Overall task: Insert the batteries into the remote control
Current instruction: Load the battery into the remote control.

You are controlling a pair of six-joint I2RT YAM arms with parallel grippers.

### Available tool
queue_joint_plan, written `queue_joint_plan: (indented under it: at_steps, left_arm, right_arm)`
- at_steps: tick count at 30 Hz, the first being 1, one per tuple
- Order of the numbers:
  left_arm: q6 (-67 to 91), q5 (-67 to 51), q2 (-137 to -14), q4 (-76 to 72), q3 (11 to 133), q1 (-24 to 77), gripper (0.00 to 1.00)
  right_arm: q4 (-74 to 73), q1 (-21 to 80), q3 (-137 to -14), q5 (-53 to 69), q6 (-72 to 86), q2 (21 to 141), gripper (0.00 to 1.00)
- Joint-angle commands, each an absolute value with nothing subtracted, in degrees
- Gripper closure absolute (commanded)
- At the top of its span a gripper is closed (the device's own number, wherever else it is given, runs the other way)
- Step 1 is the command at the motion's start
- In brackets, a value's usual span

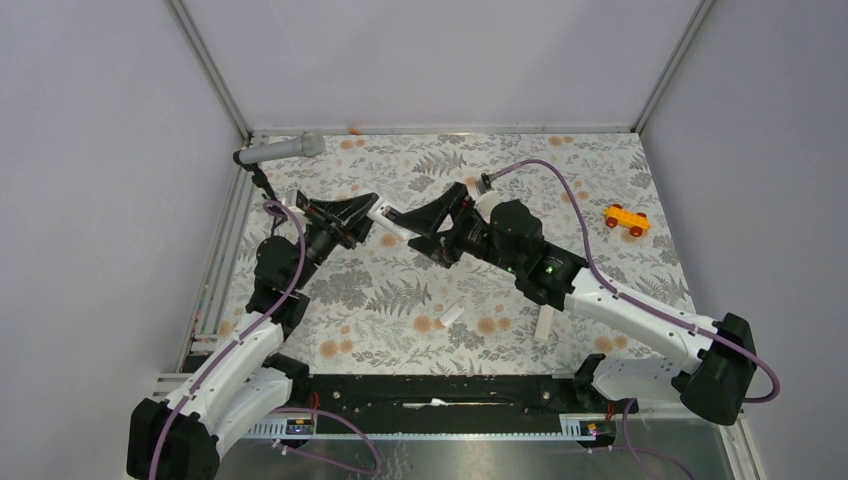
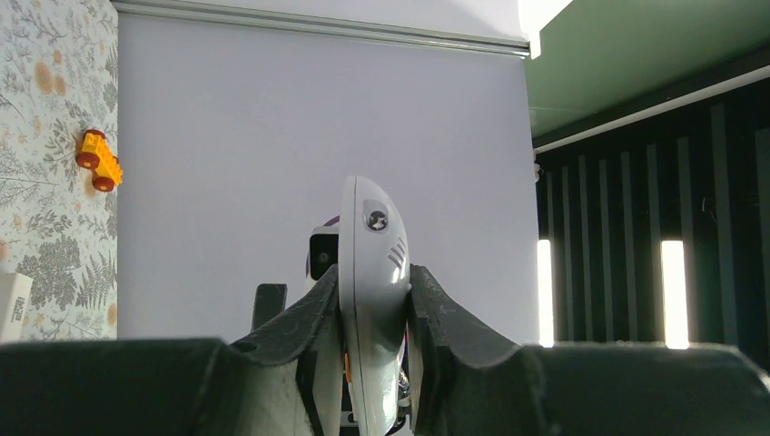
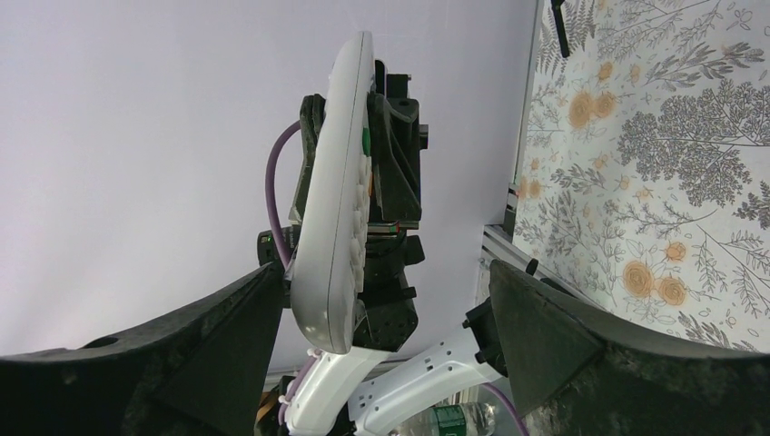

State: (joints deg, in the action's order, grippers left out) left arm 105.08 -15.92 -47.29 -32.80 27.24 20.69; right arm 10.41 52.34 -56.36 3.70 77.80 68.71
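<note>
The white remote control (image 1: pixel 386 217) is held in the air above the floral table, between my two grippers. My left gripper (image 1: pixel 352 220) is shut on it. In the left wrist view the remote (image 2: pixel 372 263) stands edge-on, clamped between both fingers. My right gripper (image 1: pixel 432 222) is open at the remote's other end. In the right wrist view the remote (image 3: pixel 340 200) shows its button face, and its rounded end lies beside the left finger (image 3: pixel 195 350) of the wide-open right gripper (image 3: pixel 381 313). No battery can be made out in any view.
An orange toy car (image 1: pixel 626 219) sits at the right of the table and shows in the left wrist view (image 2: pixel 98 161). A thin white flat strip (image 1: pixel 545 322) and a small white piece (image 1: pixel 452 313) lie near the front. A grey cylinder (image 1: pixel 282 150) lies at the back left.
</note>
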Motion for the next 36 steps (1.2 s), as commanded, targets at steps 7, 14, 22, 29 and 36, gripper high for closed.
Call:
queue_joint_plan:
  at_steps: [7,14,22,29,36]
  left_arm:
    - [106.42,-14.43,-45.45,-36.5,26.94,21.18,1.0]
    - [106.87,-14.38,-45.31,-36.81,27.32,21.2,1.0]
    - [107.31,-14.84,-45.61,-37.79,27.6,21.35,1.0]
    - [107.58,-14.73,-44.97,-37.66,27.34,21.62,1.0]
    - [107.36,-14.89,-44.76,-37.74,27.34,21.71,1.0]
  right_arm:
    - [11.16,51.94,-56.68,2.89,77.68,69.74,0.11]
    - [10.98,51.94,-56.17,3.34,78.35,70.14,0.12]
    - [11.58,51.91,-54.28,4.11,79.7,70.98,0.14]
    - [11.6,51.97,-53.97,3.93,79.81,71.52,0.14]
    - [8.91,51.9,-54.82,4.35,79.48,72.75,0.17]
